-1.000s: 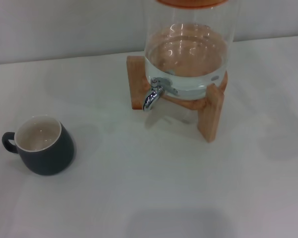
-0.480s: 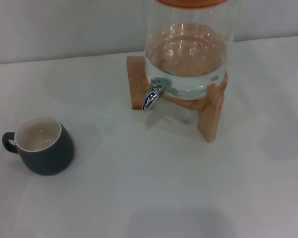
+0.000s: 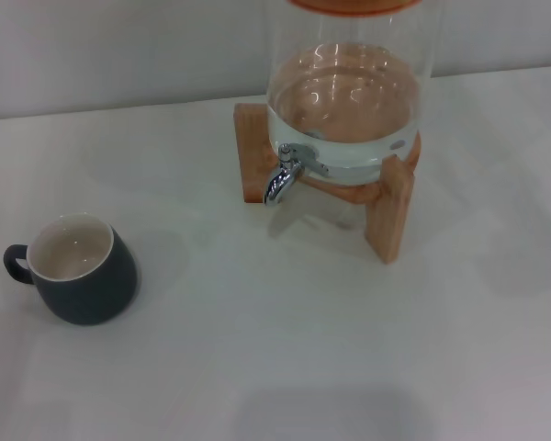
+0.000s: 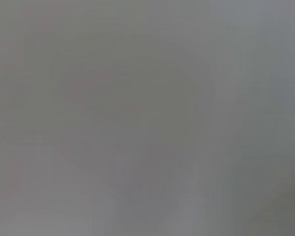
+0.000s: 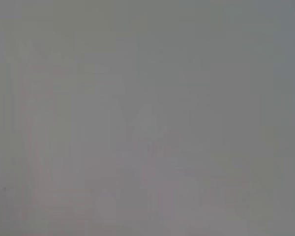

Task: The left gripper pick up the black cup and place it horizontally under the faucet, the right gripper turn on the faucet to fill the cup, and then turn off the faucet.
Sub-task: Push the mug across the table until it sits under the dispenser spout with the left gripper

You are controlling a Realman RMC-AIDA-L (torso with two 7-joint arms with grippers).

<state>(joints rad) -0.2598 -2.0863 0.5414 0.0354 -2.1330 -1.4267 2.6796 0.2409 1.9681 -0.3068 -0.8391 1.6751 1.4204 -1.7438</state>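
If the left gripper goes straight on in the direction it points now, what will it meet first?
This cannot be told. The left gripper is not in the head view, and its wrist view shows only a plain grey surface. The black cup stands upright and untouched on the table, left of the faucet.

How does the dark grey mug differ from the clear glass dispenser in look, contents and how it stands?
The dark grey mug with a cream inside is opaque and squat; the clear glass dispenser is see-through and taller. The mug looks empty; the dispenser holds water. The mug sits directly on the white table; the dispenser rests on a wooden stand. Both stand upright.
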